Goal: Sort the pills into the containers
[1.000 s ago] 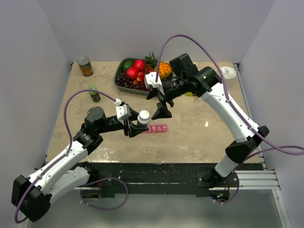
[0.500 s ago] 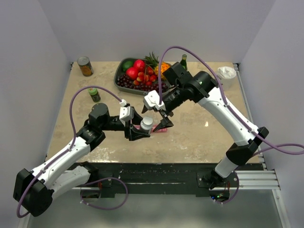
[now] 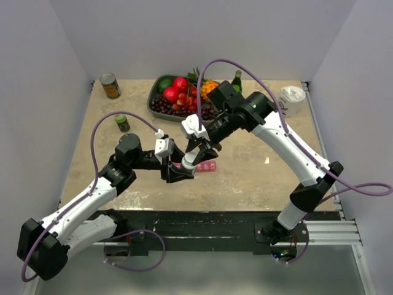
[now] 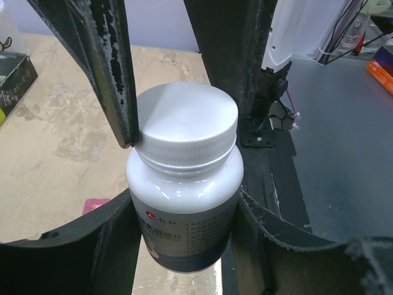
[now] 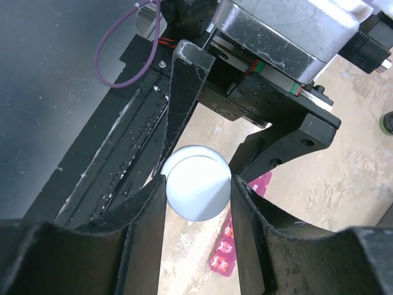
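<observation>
Finding: the white bottle (image 4: 184, 178) is being grasped at the body by the left hand (image 4: 187, 212), and its cap (image 4: 186, 123) is being pinched by the right hand (image 5: 196, 187). The containers (image 5: 224, 258) are lying nearby on the counter (image 3: 258, 166). In judgement, the body is best clamped firmly while the cap is being twisted squarely.

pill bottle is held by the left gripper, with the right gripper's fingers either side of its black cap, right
Not black: the cap is silvery white, as the left wrist view shows. The left gripper does hold the pill bottle, and the right gripper has a finger either side of the cap.
</observation>
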`<control>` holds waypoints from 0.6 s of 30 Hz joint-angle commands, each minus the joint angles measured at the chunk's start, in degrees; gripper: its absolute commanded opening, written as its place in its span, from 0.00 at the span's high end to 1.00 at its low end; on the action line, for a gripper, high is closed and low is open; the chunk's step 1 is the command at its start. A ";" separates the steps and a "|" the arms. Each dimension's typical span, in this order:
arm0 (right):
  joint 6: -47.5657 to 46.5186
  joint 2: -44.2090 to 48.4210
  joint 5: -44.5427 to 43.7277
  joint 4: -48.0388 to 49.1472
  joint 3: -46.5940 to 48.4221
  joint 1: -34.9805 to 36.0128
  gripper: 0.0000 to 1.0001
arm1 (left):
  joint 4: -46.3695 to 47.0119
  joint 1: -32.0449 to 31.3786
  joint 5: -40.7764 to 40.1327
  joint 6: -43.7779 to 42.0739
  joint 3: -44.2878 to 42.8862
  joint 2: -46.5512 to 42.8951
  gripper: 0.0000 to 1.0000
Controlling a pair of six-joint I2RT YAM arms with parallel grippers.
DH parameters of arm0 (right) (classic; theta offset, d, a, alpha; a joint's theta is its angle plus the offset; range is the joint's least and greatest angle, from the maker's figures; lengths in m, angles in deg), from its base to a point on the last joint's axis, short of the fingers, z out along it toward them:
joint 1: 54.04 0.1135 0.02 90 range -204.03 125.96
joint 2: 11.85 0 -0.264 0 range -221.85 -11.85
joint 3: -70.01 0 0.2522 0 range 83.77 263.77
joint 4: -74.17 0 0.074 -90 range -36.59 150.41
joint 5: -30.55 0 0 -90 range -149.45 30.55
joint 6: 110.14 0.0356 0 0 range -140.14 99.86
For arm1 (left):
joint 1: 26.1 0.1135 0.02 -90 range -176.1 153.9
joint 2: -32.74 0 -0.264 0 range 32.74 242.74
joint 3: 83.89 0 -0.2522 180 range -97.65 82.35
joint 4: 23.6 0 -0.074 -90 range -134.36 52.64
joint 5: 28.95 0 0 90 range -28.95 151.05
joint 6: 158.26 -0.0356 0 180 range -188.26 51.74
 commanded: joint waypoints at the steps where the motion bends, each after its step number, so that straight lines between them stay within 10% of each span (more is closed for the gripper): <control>1: 5.83 0.25 -0.45 0.79 -1.47 1.00 0.59 | 2.95 0.37 -4.66 -0.47 -2.91 -2.20 1.00; 10: 29.20 0.78 -8.70 17.99 -8.85 0.91 0.66 | 30.97 0.02 -30.23 6.64 10.97 -12.22 1.00; 18: 43.89 -2.03 -24.61 28.04 -14.75 1.00 0.66 | 27.39 -5.34 -45.99 -1.18 9.22 -7.75 1.00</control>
